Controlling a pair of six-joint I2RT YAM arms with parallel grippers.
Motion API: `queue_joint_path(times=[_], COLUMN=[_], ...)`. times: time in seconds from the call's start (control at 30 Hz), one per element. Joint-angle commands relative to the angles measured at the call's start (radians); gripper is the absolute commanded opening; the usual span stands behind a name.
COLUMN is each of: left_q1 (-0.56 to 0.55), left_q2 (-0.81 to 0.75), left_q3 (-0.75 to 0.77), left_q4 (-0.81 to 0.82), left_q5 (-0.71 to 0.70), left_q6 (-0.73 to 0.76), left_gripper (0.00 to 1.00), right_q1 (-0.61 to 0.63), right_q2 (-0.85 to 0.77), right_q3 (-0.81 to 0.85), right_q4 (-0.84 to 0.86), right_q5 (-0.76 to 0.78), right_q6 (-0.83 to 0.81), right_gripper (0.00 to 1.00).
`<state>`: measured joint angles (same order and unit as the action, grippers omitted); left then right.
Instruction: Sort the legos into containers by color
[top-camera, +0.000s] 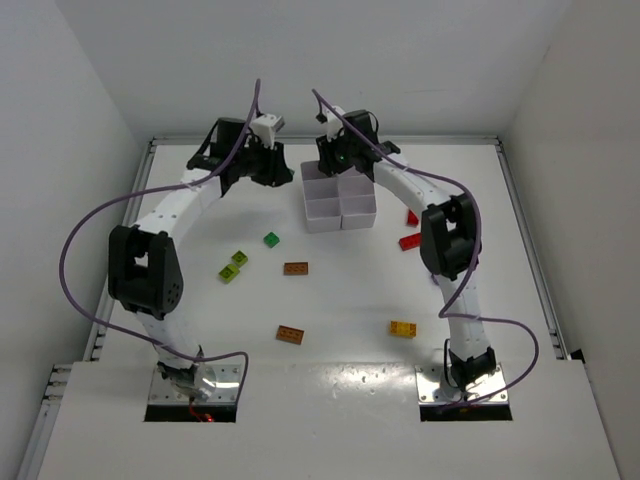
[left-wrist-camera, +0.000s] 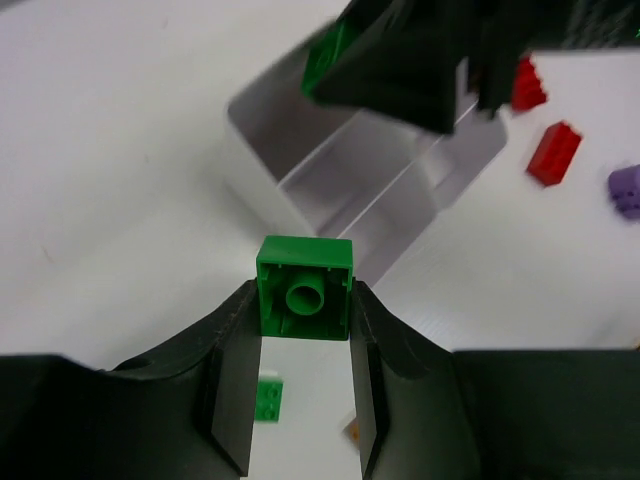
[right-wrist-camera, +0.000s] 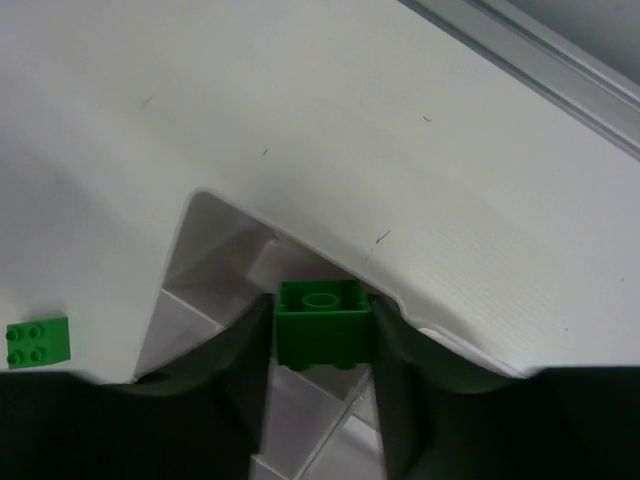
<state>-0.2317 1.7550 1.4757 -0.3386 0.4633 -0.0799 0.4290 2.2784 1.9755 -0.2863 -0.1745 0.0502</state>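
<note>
Right gripper (right-wrist-camera: 322, 345) pinches a green brick (right-wrist-camera: 322, 322) over what looks like the far-left cell of the tray (right-wrist-camera: 195, 245), so lower before releasing, while left gripper (left-wrist-camera: 305, 335), pinching another green brick (left-wrist-camera: 305, 290) just left, should wait its turn.

Green brick (left-wrist-camera: 305, 288) glossy plastic, tray (left-wrist-camera: 322, 165) smooth (table (left-wrist-camera: 120, 150) matt w/ scuffs).
</note>
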Motion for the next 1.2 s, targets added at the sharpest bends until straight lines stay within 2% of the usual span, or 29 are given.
queue_joint_path(times=[0.0, 0.07, 0.23, 0.7, 0.83, 0.97, 1.17], left_q1=[-0.037, -0.037, -0.069, -0.141, -0.15, -0.159, -0.159], left_q2=[0.044, 0.07, 0.164, 0.326, 0.351, 0.389, 0.409], left_q3=[0.093, 0.121, 0.198, 0.343, 0.368, 0.402, 0.423], left_q4=[0.062, 0.073, 0.105, 0.156, 0.156, 0.144, 0.135], left_q5=[0.049, 0.049, 0.026, -0.04, -0.086, -0.146, -0.204], left_q6=[-0.046, -0.06, -0.104, -0.15, -0.17, -0.17, -0.17], left_gripper=[0.02, 0.02, 0.0, 0.0, 0.11, 0.36, 0.4], right_q1=[0.002, 0.002, 0.022, -0.016, -0.027, -0.036, -0.036], right_q2=[-0.002, -0.013, -0.094, -0.37, -0.408, -0.428, -0.438], right_q3=[0.045, 0.036, 0.016, -0.263, -0.29, -0.31, -0.319], right_q4=[0.036, 0.036, 0.036, 0.026, 0.016, 0.016, 0.007], right_q5=[0.033, 0.033, 0.044, 0.129, 0.11, 0.09, 0.079], right_q6=[0.025, 0.025, 0.043, 0.02, 0.02, 0.011, 0.011], right_gripper=[0.46, 0.56, 0.66, 0.66, 0.66, 0.66, 0.66])
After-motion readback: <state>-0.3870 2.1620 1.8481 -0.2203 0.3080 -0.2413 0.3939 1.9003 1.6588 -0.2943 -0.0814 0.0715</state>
